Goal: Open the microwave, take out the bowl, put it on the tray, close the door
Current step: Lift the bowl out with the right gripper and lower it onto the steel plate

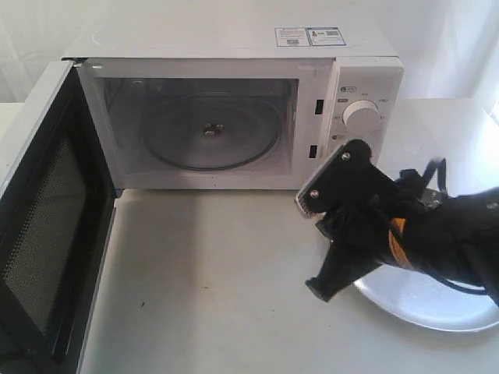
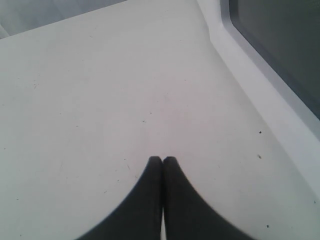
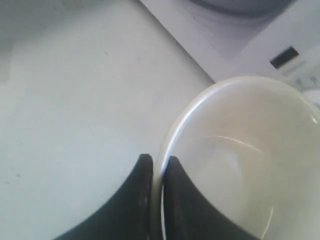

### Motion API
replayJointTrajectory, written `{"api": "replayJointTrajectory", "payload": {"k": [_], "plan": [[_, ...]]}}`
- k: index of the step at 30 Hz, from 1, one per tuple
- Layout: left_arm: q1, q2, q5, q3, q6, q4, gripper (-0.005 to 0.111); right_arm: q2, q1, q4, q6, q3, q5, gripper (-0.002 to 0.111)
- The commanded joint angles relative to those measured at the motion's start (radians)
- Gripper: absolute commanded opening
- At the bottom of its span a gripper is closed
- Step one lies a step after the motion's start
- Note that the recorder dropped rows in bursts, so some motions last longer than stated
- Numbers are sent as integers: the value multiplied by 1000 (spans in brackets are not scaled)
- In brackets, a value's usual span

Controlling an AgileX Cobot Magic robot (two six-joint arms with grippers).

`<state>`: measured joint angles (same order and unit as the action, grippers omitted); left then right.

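The white microwave (image 1: pixel 234 47) stands at the back with its door (image 1: pixel 47 226) swung wide open to the left, mesh side showing. In the right wrist view my right gripper (image 3: pixel 159 160) is shut on the rim of the cream bowl (image 3: pixel 250 150), one finger inside and one outside, just in front of the microwave (image 3: pixel 225 35). In the exterior view the right arm (image 1: pixel 366 226) hangs over the far left part of the silver tray (image 1: pixel 437 304) and hides the bowl. My left gripper (image 2: pixel 162 160) is shut and empty above the table, beside the door (image 2: pixel 260 95).
Only the glass turntable (image 1: pixel 207 132) lies inside the microwave cavity. The open door juts out over the table's left side. White tabletop (image 1: pixel 203 273) stretches between the door and the tray.
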<state>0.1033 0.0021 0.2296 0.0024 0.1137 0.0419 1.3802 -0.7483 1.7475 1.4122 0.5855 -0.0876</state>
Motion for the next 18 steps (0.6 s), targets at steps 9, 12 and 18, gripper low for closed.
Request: {"api": "replayJointTrajectory", "payload": {"k": [9, 12, 18], "plan": [[-7, -2, 2, -2, -4, -7, 0, -28, 5, -102, -44, -87, -505, 0], [-7, -2, 2, -2, -4, -7, 0, -26, 5, -104, -44, -87, -460, 0], [-7, -2, 2, -2, -4, -7, 0, 33, 5, -89, -44, -87, -352, 1]]}}
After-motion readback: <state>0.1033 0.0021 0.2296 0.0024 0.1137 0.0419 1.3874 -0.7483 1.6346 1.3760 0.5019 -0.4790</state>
